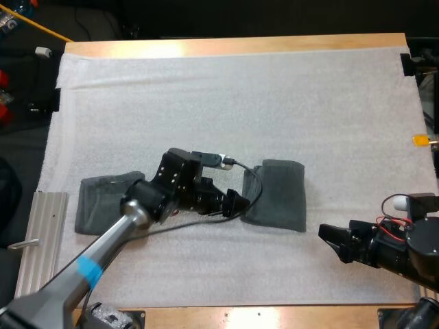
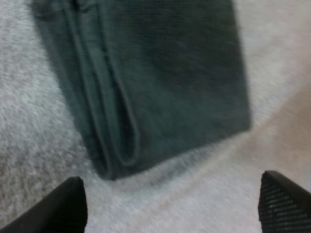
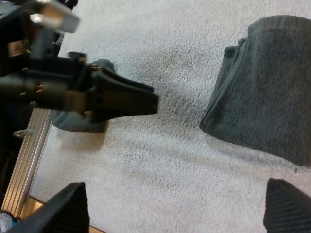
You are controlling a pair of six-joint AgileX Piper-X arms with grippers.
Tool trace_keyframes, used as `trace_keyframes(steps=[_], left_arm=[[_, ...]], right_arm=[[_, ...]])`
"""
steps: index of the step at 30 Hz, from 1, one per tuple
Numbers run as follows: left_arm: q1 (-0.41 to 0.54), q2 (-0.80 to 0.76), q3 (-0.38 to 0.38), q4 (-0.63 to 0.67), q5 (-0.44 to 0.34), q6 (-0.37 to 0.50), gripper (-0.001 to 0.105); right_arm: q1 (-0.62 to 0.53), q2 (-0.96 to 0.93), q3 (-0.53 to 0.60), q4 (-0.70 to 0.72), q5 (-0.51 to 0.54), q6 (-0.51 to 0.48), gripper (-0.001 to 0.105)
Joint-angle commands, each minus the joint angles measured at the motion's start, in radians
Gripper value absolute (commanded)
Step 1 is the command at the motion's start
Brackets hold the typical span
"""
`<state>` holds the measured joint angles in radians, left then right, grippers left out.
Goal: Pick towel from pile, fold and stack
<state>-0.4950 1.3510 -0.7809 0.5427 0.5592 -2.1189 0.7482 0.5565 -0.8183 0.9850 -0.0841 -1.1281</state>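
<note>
Grey-green folded towel (image 1: 278,195) is lying mid-frame | likely soft, limp: pinch its layered edge | left tool (image 1: 240,203), right tool (image 1: 329,243) are standing spread

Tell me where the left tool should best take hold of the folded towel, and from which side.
Take the folded towel by its layered edge, facing the left tool. Come from that side: the folds meet there, so one pinch probably catches all layers.

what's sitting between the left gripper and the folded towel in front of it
Nothing visible. The left gripper, open, points at the folded towel and its layered edge, with only bare white mat between them. The other towel lies behind it, partly under the arm, and the right gripper sits off to the folded towel's other side.
</note>
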Motion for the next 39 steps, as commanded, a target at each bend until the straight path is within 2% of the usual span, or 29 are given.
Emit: trace_keyframes(steps=[1,10,14,17,29,36,39], left_arm=[[-0.003,0.024,-0.018,-0.016,-0.010,-0.012,0.070],[-0.003,0.251,-0.149,0.003,-0.009,-0.012,0.070],[-0.003,0.334,-0.187,0.022,0.015,-0.012,0.070],[-0.003,0.374,-0.199,0.022,0.057,-0.012,0.070],[-0.009,0.415,-0.204,-0.004,0.123,-0.012,0.070],[-0.071,0.415,-0.206,-0.021,0.060,-0.026,0.070],[-0.078,0.430,-0.213,-0.021,0.067,-0.056,0.070]], right_arm=[[0.002,-0.001,-0.005,0.007,-0.003,0.003,0.071],[0.002,-0.001,-0.005,0.014,-0.006,0.003,0.071],[0.002,-0.001,-0.005,0.056,-0.006,0.003,0.071],[0.002,-0.001,-0.005,0.091,-0.006,0.003,0.071],[0.002,-0.001,-0.005,0.105,-0.002,0.003,0.071],[0.002,-0.001,-0.005,0.105,-0.002,0.003,0.071],[0.002,-0.001,-0.005,0.105,-0.002,0.003,0.071]])
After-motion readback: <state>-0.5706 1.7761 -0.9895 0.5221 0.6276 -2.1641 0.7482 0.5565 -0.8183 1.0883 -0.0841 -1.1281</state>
